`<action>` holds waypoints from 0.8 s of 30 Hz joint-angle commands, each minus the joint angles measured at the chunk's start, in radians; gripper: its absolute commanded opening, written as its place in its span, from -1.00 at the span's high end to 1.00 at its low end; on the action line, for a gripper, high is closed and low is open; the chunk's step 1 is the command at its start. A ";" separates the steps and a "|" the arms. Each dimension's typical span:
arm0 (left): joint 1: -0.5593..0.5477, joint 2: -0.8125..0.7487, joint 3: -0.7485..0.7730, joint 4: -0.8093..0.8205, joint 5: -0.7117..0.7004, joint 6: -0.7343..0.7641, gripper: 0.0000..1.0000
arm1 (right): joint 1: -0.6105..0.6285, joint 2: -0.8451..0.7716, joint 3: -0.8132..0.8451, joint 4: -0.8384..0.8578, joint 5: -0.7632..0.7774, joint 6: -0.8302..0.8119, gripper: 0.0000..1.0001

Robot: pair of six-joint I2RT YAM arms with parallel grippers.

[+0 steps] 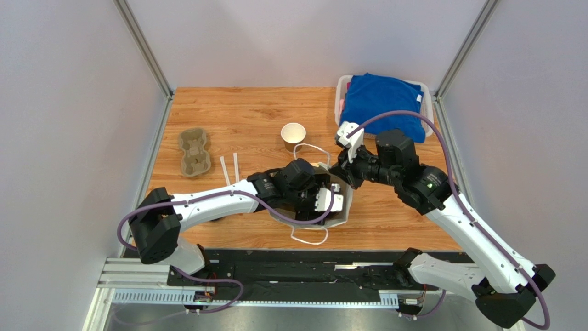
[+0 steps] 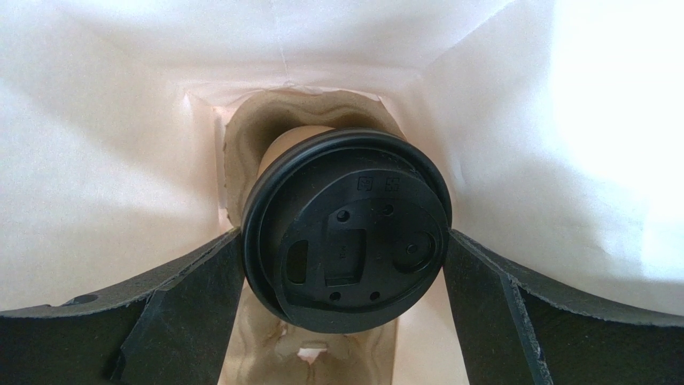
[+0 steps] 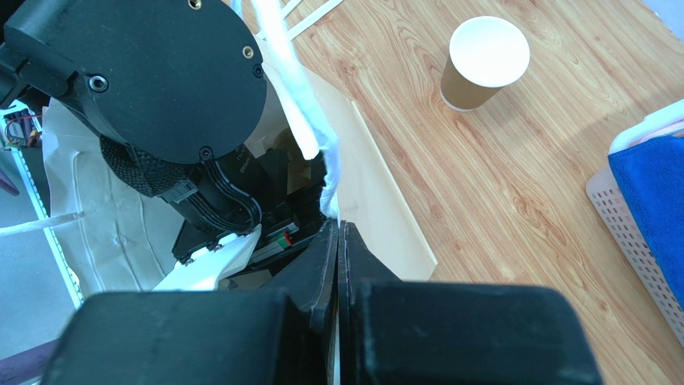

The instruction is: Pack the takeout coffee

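The takeout coffee (image 2: 353, 216), a brown cup with a black lid, is inside the white paper bag (image 2: 120, 160). It sits in or just above a pulp cup carrier (image 2: 241, 152) at the bag's bottom. My left gripper (image 2: 344, 245) reaches into the bag (image 1: 343, 207), its fingers pressed against both sides of the lid. In the top view the left gripper (image 1: 319, 198) hides the cup. My right gripper (image 3: 338, 228) is shut on the bag's rim (image 3: 377, 200) and holds the mouth open; it shows at the bag's far edge (image 1: 339, 170).
A lidless brown cup (image 1: 293, 136) stands behind the bag and also shows in the right wrist view (image 3: 482, 64). A second pulp carrier (image 1: 194, 150) and two white sticks (image 1: 230, 169) lie at left. A white basket (image 1: 429, 103) with blue cloth is at back right.
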 commanded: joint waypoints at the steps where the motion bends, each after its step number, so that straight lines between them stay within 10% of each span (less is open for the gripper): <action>1: -0.026 -0.051 -0.019 0.056 -0.031 0.045 -0.95 | 0.018 -0.031 -0.019 0.034 0.046 -0.031 1.00; 24: -0.035 -0.018 0.066 -0.043 -0.013 0.020 -0.98 | 0.025 -0.042 -0.038 0.026 0.037 -0.034 1.00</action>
